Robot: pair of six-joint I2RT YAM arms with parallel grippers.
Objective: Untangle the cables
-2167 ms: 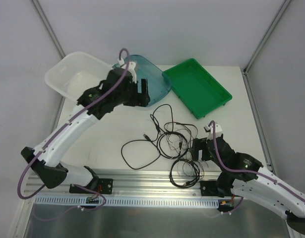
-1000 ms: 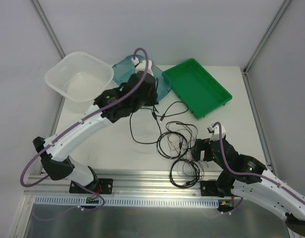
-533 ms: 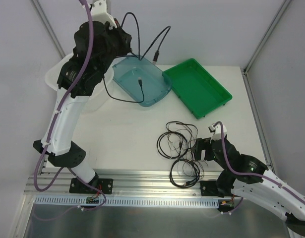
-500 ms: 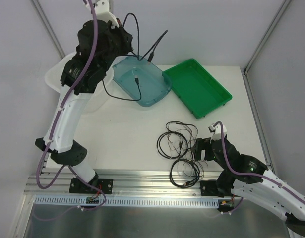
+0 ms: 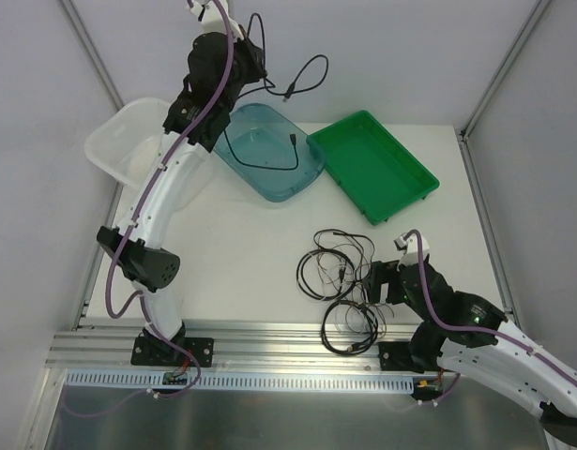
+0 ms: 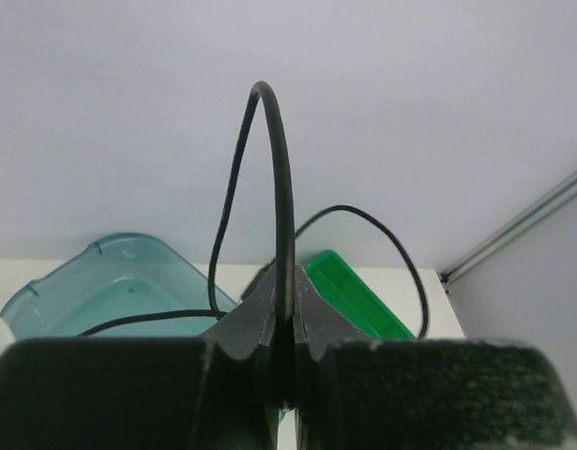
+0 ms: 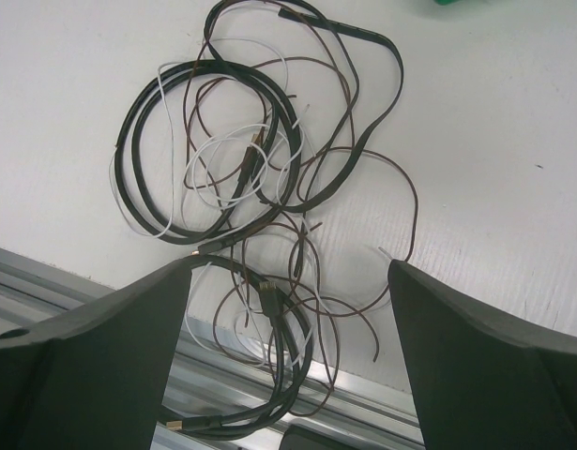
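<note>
Left wrist alone shows fingers point(image 6: 241, 330) pinching cable point(image 6: 285, 216).

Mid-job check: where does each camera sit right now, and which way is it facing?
Top external: above and behind the bases, looking down on the table; both arms show, left gripper raised.
Left wrist: high up, facing about level toward the back wall; its shut fingers pinch a black cable.
Right wrist: low, facing down on the tangle of cables; its open fingers frame it.
Shared: left wrist and top both show the blue tray and green tray.
</note>
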